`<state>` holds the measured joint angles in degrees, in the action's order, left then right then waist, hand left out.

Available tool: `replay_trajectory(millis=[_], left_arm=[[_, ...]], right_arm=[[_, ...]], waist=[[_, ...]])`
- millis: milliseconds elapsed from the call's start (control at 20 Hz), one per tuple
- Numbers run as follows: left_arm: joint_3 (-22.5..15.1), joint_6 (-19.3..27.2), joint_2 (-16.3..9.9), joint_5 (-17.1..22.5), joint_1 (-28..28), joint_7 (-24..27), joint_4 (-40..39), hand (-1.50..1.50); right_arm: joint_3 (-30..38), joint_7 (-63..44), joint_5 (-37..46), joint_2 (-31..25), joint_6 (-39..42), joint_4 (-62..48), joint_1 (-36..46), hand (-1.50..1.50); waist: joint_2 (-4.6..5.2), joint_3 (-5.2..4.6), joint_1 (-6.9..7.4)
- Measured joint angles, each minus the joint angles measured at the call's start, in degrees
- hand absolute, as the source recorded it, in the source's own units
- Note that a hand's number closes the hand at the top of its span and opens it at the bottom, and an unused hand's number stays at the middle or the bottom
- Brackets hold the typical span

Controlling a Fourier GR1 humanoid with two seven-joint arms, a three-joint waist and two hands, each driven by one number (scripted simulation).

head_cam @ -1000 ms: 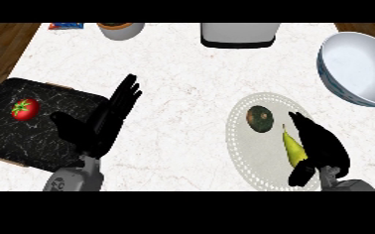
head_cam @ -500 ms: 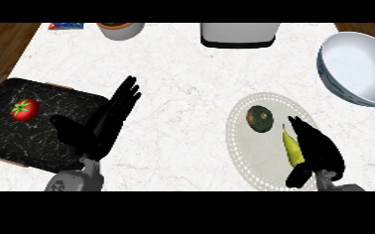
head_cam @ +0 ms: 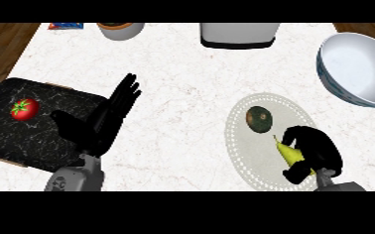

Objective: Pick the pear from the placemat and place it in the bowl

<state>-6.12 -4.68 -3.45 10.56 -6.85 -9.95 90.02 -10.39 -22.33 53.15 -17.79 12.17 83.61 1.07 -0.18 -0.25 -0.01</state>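
A yellow-green pear (head_cam: 288, 153) lies on the round pale placemat (head_cam: 249, 151) at the lower right. My right hand (head_cam: 315, 151) is curled round the pear, hiding part of it; its stem end and some of its body show. A dark green avocado (head_cam: 258, 118) sits on the same mat, just up and left of the hand. The large white bowl (head_cam: 351, 72) with a blue-patterned rim stands at the right edge, cut off by the view. My left hand (head_cam: 102, 121) rests open with fingers straight, at the lower left.
A black marbled cutting board (head_cam: 36, 134) at the left carries a red tomato (head_cam: 23, 109). Along the back edge stand a white-grey appliance (head_cam: 239, 33), a brown-rimmed cup (head_cam: 120, 29) and a small blue packet (head_cam: 66, 26).
My right hand's fingers have curled in round the pear, covering more of it. The left hand has not moved.
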Motion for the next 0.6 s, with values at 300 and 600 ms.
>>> replay_trajectory(millis=[300, 600], left_arm=[[0.8, -1.3, 0.0, -0.3, 0.2, 0.4, -0.8, 0.0], [1.0, -1.3, 0.9, -1.1, -0.2, 0.6, -1.3, 0.0]], right_arm=[[0.4, 2.7, 2.7, 1.0, -0.6, -2.9, 2.3, 1.5], [-0.4, 6.1, 5.4, 0.7, -0.7, -3.1, 3.0, 1.5]], waist=[[-0.08, -0.16, 0.01], [-0.03, -0.08, -0.03]])
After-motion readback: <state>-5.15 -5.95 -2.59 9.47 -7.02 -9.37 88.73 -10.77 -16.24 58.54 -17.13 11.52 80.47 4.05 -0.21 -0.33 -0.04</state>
